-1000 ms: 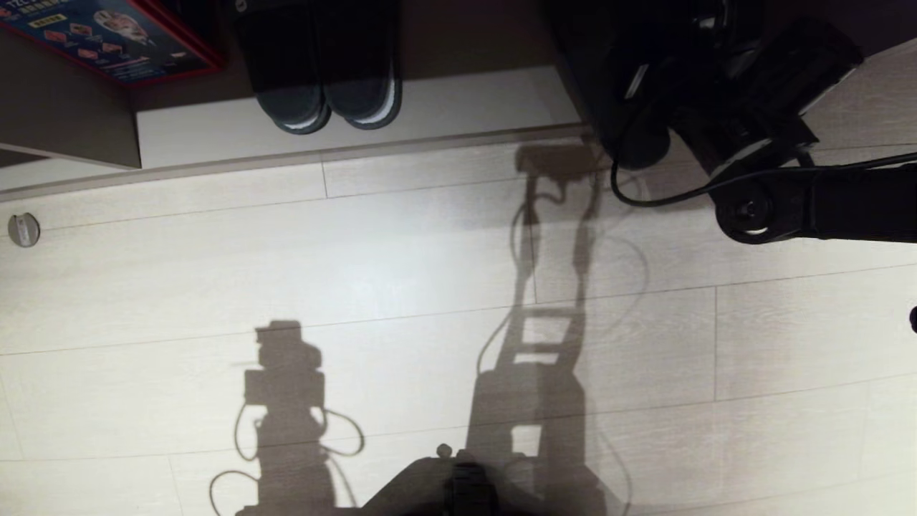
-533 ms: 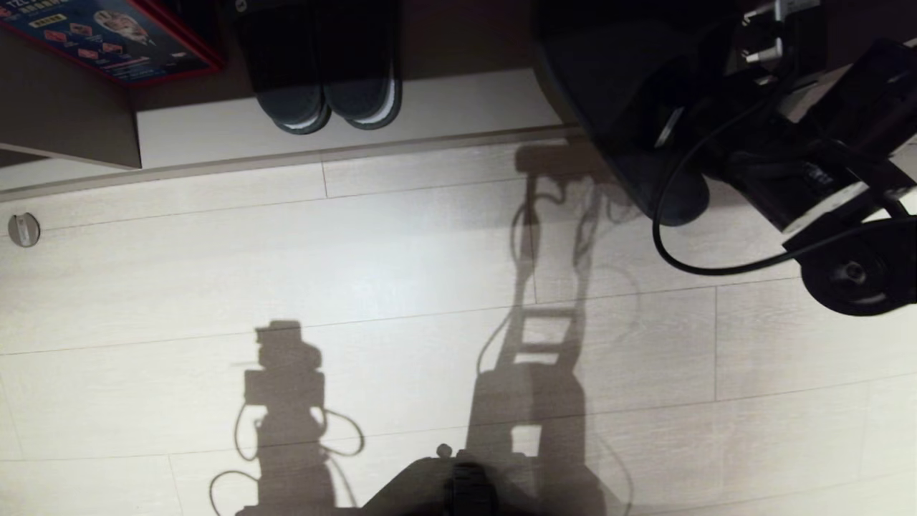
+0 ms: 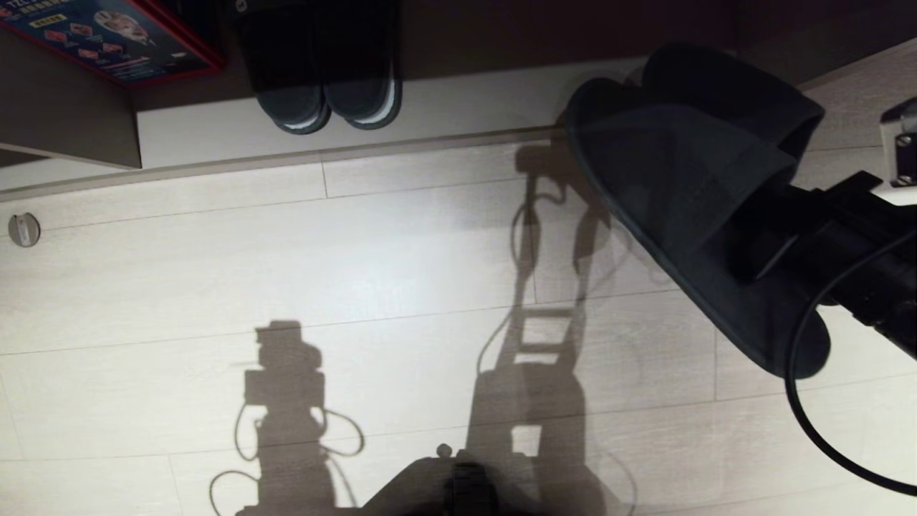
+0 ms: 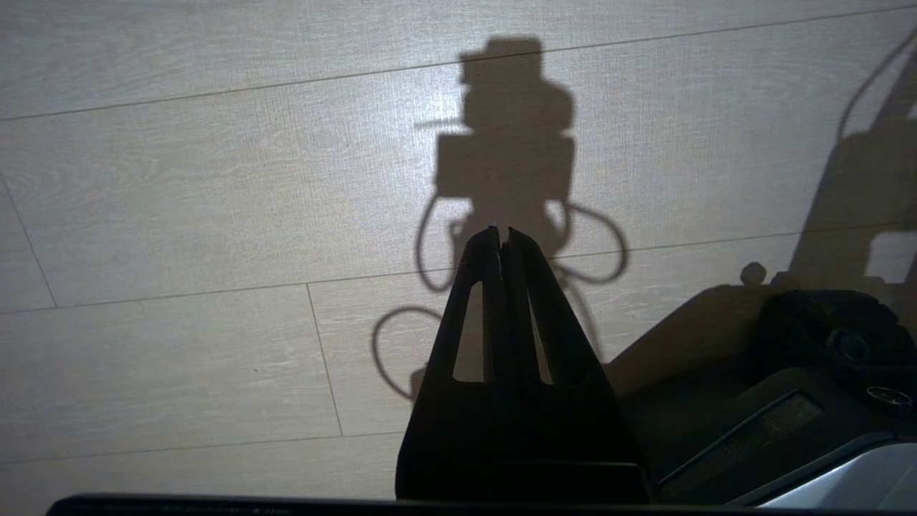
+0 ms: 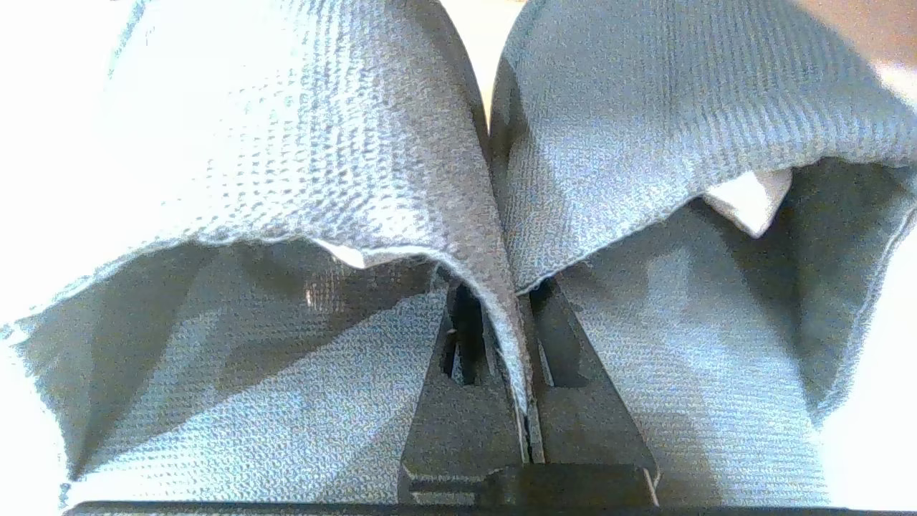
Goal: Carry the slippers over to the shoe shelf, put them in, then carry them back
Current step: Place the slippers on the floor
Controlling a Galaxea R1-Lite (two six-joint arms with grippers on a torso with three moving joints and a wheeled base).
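The grey-blue slippers (image 3: 673, 179) hang together at the right of the head view, just in front of the shoe shelf (image 3: 466, 107) and above the floor. My right gripper (image 5: 519, 344) is shut on the slippers (image 5: 286, 143). It pinches the two inner fabric walls together, one finger inside each opening. In the head view only the right arm (image 3: 860, 258) shows behind the slippers' open backs. My left gripper (image 4: 503, 233) is shut and empty. It hangs still above the floor beside my base.
A darker charcoal pair (image 3: 322, 79) with white sole edges sits inside the shelf at the top. A red-edged printed box (image 3: 107, 36) lies in the left compartment. A round metal disc (image 3: 23, 229) is on the floor. My base (image 3: 466, 487) shows at the bottom, and a cable (image 3: 809, 416) loops under the right arm.
The right arm has drawn the slippers out of the shelf's shadow, toward me and to the right. They now hang in full view over the floor. The left arm has not moved.
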